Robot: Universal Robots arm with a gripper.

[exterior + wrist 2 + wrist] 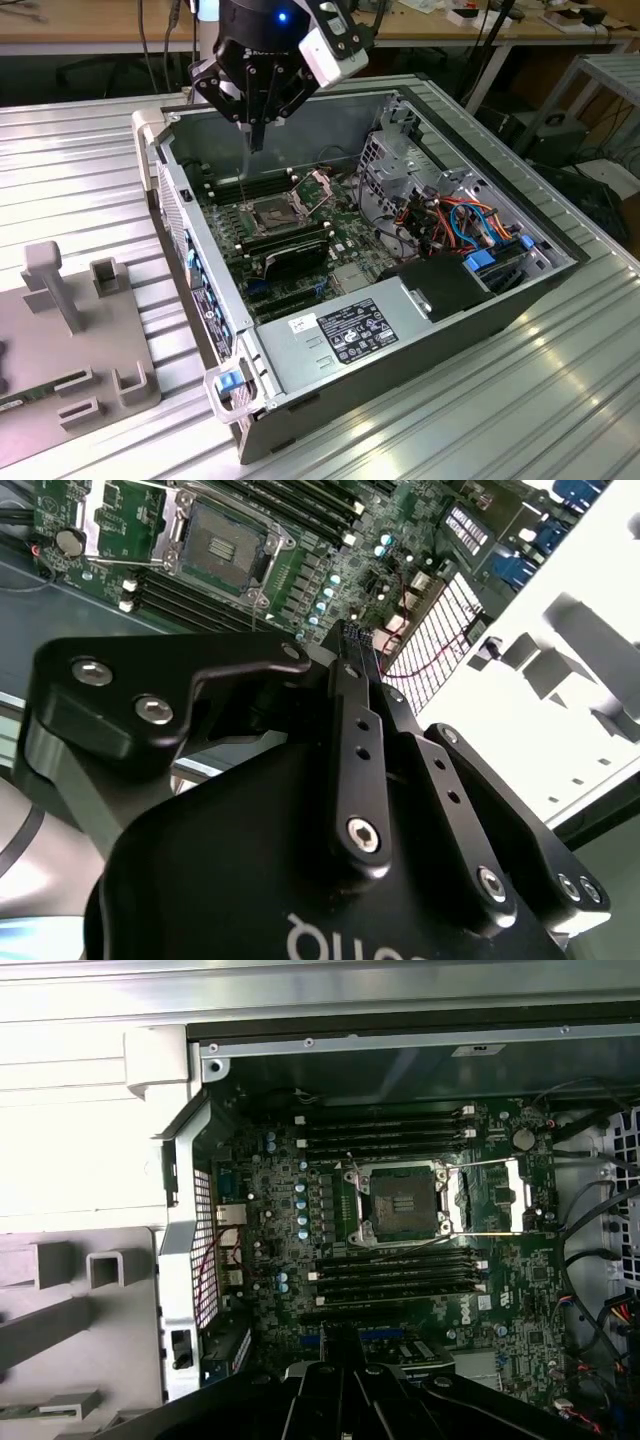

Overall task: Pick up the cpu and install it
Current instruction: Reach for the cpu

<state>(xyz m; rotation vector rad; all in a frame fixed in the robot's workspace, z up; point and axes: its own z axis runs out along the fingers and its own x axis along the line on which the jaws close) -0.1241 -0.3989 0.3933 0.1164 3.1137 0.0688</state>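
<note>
The gripper [257, 138], drawn narrow, hovers above the case's [450, 365] far side, the socket [405, 1205] lies bare, and where the probably light, stiff, fragile cpu is I cannot tell; better grip 2 opposite edges.

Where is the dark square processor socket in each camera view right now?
Exterior view: the dark square socket with metal frame sits inside the open grey computer case.
First wrist view: socket between two banks of long black memory slots.
Second wrist view: socket beside those slots.
Shared landmark: the flipped-open silver retention frame adjoining it.
</note>
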